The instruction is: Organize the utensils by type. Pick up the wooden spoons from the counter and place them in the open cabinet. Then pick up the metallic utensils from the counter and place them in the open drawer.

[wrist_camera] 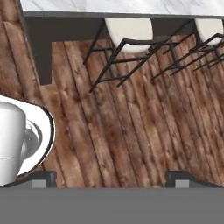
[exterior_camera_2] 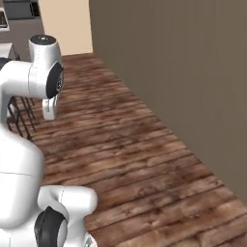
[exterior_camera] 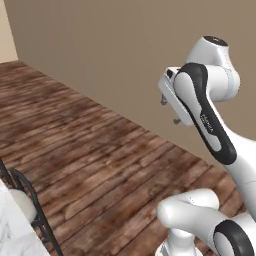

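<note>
Counter (wrist_camera: 131, 5) far beyond spread fingers (wrist_camera: 43, 177)

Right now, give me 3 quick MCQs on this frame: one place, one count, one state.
1. Where do the stools stand?
A. against the plain wall
B. under the marble counter's edge
C. inside a drawer

2. How many stool seats show in the hand view?
A. two
B. four
C. none

3. How is the gripper?
A. shut on a spoon
B. shut, empty
C. open, empty

Answers: 1 B, the seats tuck beneath the slab. 2 A, two pale round seats. 3 C, fingertips stand wide apart over bare wood floor.
</note>
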